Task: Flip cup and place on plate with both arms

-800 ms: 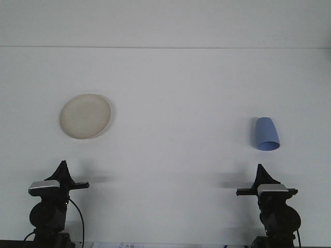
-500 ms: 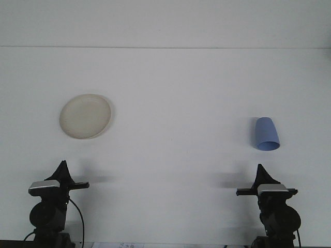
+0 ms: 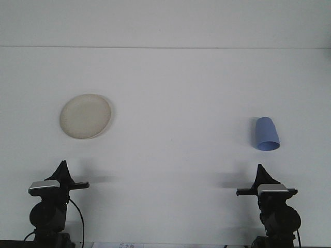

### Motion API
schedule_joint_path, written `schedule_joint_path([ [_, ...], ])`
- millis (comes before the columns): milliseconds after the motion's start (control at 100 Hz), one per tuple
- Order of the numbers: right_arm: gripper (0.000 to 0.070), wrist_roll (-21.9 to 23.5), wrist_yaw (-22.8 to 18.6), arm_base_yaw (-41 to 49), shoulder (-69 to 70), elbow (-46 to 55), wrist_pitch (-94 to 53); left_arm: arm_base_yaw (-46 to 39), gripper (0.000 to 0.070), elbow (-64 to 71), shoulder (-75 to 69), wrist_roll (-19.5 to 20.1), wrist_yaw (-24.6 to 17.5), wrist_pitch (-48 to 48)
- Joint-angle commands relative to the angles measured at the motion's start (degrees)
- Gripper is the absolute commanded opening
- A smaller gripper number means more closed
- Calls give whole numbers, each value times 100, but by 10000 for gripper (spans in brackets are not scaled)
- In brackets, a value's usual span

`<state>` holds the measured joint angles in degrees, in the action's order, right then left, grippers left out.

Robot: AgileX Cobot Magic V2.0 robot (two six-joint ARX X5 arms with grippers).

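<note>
While the blue cup (image 3: pixel 267 134) lies at three o'clock on the table (image 3: pixel 176 93), well apart from the plate (image 3: pixel 85 115) at nine, both grippers, left (image 3: pixel 62 169) and right (image 3: pixel 260 172), look narrow, holding nothing.

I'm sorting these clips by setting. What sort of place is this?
Probably a lab test bench, not a home: a bare white table holding only a cream plate and a blue cup, with the left gripper and right gripper at the near edge.
</note>
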<state>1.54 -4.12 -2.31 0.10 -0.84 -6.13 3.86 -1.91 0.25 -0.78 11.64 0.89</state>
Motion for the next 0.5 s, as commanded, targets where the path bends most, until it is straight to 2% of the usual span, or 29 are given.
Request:
schedule_joint_path([
  [0, 6, 59, 0, -2, -2, 11, 120, -9, 14, 111, -9, -15, -9, 79],
  [70, 6, 142, -57, -2, -2, 11, 238, -9, 14, 111, -9, -15, -9, 76],
  [250, 6, 1270, -407, 4, -2, 11, 258, -9, 14, 111, -7, -15, -9, 79],
  [430, 6, 2181, -402, 4, -2, -26, 509, -9, 14, 111, -9, -15, -9, 79],
  [490, 6, 2428, -262, 4, -2, -195, 409, -9, 14, 111, -9, -13, -9, 79],
])
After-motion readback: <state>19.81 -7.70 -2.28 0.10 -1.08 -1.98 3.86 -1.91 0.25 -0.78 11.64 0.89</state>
